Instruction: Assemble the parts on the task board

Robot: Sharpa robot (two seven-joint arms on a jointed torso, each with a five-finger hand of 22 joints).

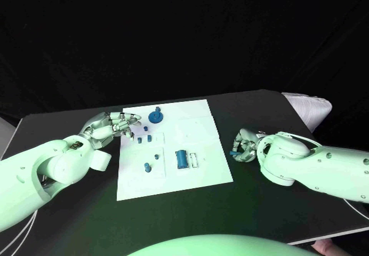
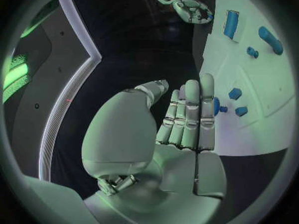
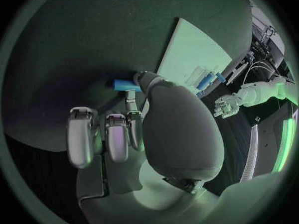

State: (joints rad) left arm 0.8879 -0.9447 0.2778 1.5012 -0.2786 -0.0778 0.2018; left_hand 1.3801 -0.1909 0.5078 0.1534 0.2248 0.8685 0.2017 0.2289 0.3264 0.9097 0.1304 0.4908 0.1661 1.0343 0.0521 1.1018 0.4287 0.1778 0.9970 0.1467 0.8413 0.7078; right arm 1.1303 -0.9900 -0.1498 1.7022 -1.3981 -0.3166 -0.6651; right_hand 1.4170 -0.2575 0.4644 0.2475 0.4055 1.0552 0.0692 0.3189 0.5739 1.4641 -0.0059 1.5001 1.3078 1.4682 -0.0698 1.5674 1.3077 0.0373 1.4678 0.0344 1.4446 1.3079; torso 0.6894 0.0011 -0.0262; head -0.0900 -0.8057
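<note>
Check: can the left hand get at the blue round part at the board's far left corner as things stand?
Probably yes. The left hand sits at the task board's left edge, close beside the blue round part, with nothing between them.

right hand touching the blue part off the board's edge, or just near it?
Touching. In the right wrist view the small blue part is pinched at the tips of the right hand, held over the black table beside the task board.
</note>
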